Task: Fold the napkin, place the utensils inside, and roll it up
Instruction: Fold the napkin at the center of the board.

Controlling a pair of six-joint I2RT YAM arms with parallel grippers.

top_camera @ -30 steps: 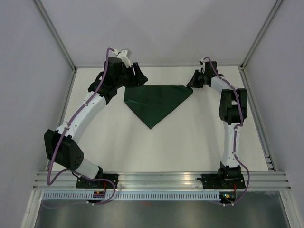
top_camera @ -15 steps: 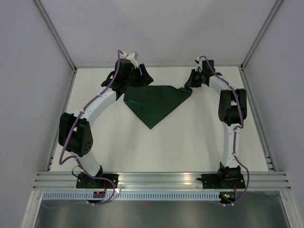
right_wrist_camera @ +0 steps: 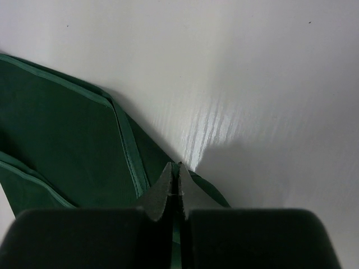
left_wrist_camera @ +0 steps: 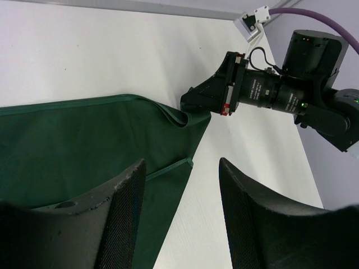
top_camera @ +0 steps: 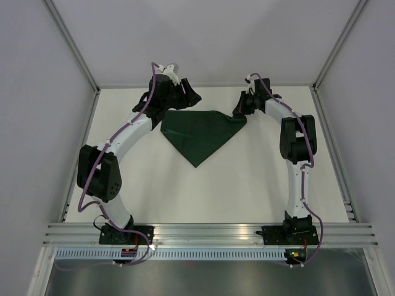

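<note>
The napkin [top_camera: 200, 132] lies on the white table [top_camera: 247, 185] folded into a dark green triangle, its long edge toward the far side and its point toward the arms' bases. In the top view both ends of that long edge are covered. The left gripper [top_camera: 185, 98] sits over the left end and the right gripper [top_camera: 239, 111] over the right, so neither corner shows there. The right wrist view settles the right side: the two fingers [right_wrist_camera: 168, 188] are pressed tight together on the cloth's corner, with green fabric [right_wrist_camera: 61, 129] spreading out on either side of the tips. How much cloth lies between the pads is hidden by the fingers themselves, and the gripper body blocks the bottom of that frame. Two hemmed edges run side by side there, so the layers are stacked. From the left wrist, the right gripper [left_wrist_camera: 205, 100] appears clamped on a puckered, slightly raised corner of the napkin [left_wrist_camera: 84, 140]. The left gripper [left_wrist_camera: 182, 168] has its fingers [left_wrist_camera: 120, 213] spread wide with nothing between them, over the cloth's edge. They do not touch the fabric. The napkin runs off the left and bottom of that frame, partly behind the fingers.
</note>
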